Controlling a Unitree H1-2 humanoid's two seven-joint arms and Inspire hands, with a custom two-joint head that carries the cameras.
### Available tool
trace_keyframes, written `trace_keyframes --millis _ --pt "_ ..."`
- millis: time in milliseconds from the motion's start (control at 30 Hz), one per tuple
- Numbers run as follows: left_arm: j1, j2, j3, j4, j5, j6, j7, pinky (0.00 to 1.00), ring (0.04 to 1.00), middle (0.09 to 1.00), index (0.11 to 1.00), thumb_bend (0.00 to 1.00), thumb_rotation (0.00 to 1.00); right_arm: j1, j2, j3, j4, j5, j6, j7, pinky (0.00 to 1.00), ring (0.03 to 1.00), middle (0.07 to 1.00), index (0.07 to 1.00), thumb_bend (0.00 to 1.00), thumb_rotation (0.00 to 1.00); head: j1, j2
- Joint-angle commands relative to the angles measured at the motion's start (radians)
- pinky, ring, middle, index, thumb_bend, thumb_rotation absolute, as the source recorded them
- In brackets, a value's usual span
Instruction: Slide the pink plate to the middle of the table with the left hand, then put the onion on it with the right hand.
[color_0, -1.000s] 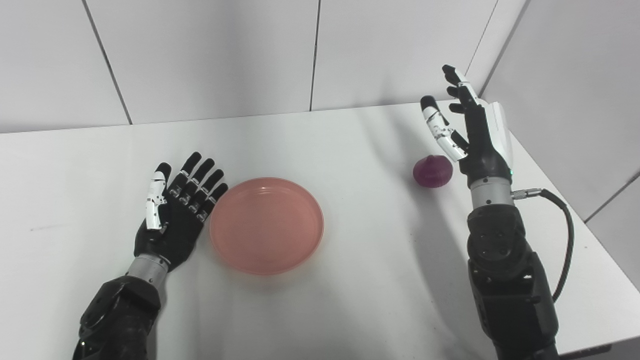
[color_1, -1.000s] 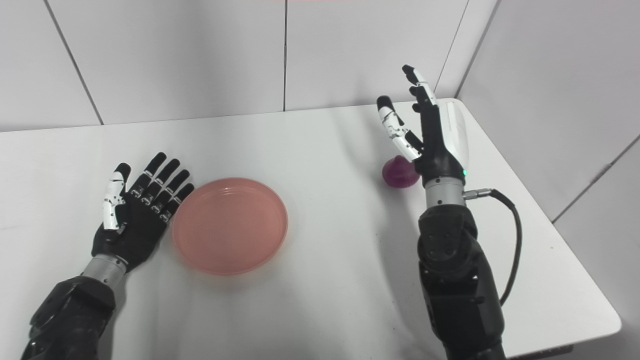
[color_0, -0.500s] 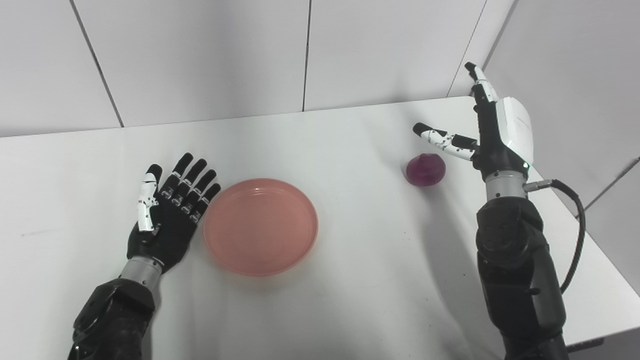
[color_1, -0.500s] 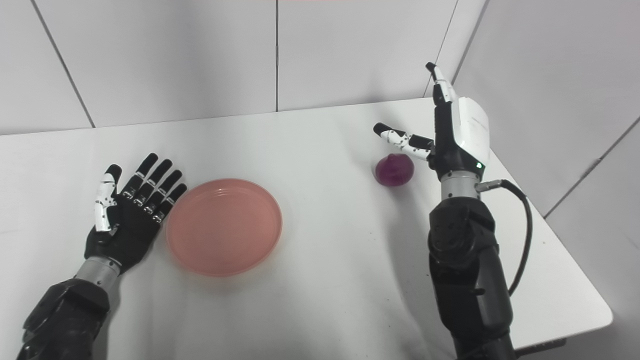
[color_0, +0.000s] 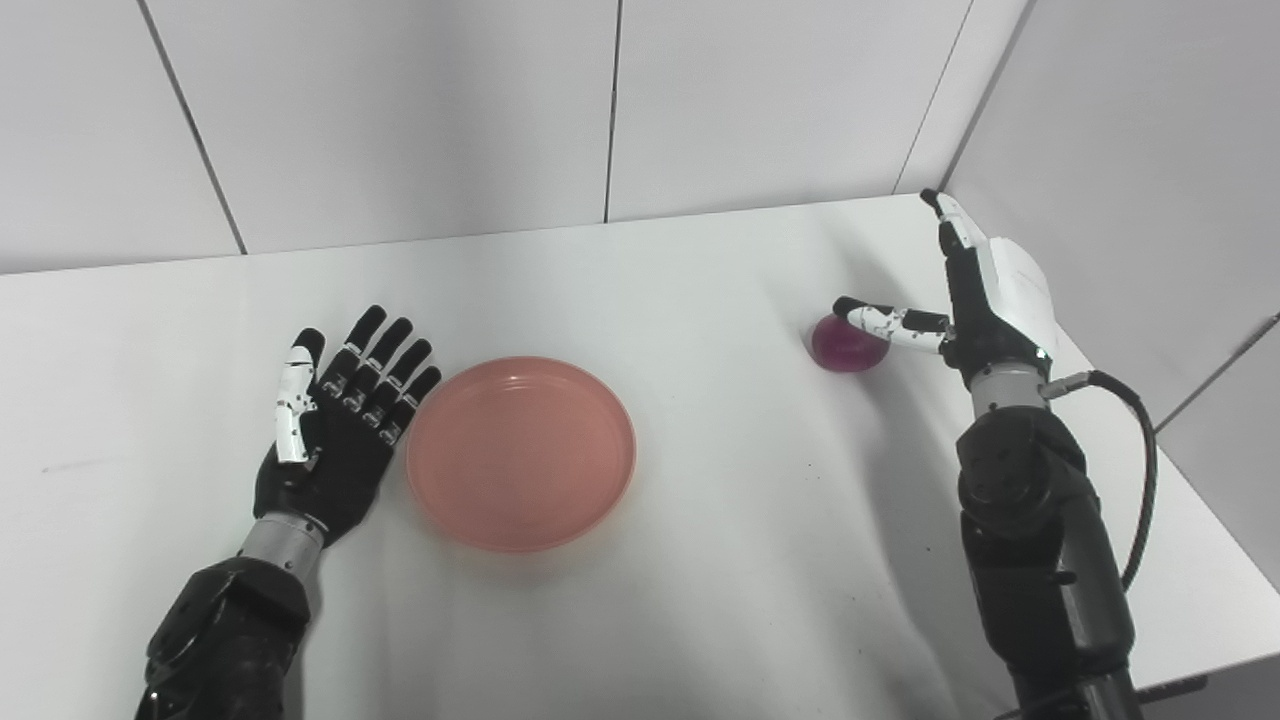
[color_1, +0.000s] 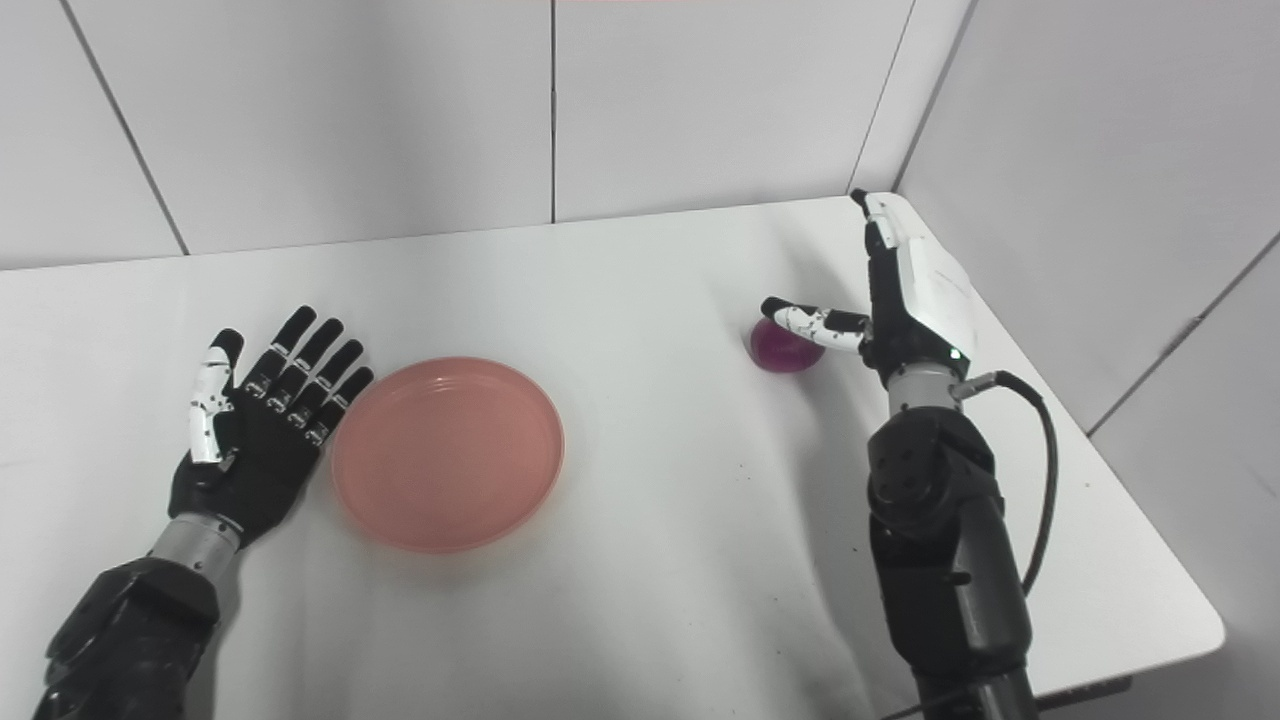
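The pink plate (color_0: 520, 452) lies flat near the middle of the white table (color_0: 700, 560). My left hand (color_0: 335, 425) rests palm up just left of the plate, fingers spread, holding nothing, its fingertips close to the rim. The purple onion (color_0: 845, 345) sits at the right of the table. My right hand (color_0: 975, 300) stands edge-on beside the onion, on its right. Its thumb reaches over the top of the onion while the fingers point straight toward the back wall. The hand is open and does not enclose the onion.
White wall panels close off the back and the right side of the table, and the right hand is near the corner. The table's right edge (color_1: 1150, 520) runs beside the right arm. A black cable (color_1: 1040, 480) loops off the right wrist.
The right hand has turned edge-on and come down next to the onion, its thumb now over the onion's top. The camera shifted a little. Left hand and plate have stayed put.
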Motion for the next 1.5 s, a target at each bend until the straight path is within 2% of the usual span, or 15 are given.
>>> trace_keyframes --millis 0,167,800,1067,1467 --pt "0.022 0.007 -0.008 0.016 0.020 0.024 0.018 0.96 0.953 0.964 0.946 0.43 1.00 -0.025 -0.025 -0.011 -0.004 -0.007 0.000 0.007 0.79 0.916 0.954 0.961 1.00 0.41 0.000 -0.001" --pt "0.023 0.009 -0.009 0.019 0.019 0.020 0.011 0.95 0.956 0.966 0.949 0.42 1.00 -0.029 -0.022 -0.020 0.015 -0.012 0.000 0.041 0.79 0.919 0.957 0.963 1.00 0.44 0.002 0.000" --pt "0.027 0.006 -0.010 0.013 0.017 0.027 0.016 0.96 0.955 0.966 0.951 0.42 1.00 -0.043 -0.060 0.028 0.111 0.091 -0.001 0.029 0.84 0.938 0.969 0.971 1.00 0.43 0.005 0.004" --pt "0.029 0.005 -0.014 0.006 0.026 0.030 0.027 0.95 0.951 0.960 0.945 0.42 1.00 -0.064 -0.066 0.058 0.140 0.053 0.000 0.066 0.81 0.911 0.951 0.953 1.00 0.45 0.008 0.005" --pt "0.031 0.005 -0.018 -0.002 0.023 0.038 0.032 0.96 0.955 0.962 0.949 0.42 1.00 -0.091 -0.065 0.070 0.188 0.036 0.000 0.099 0.80 0.894 0.923 0.927 1.00 0.40 0.011 0.009"
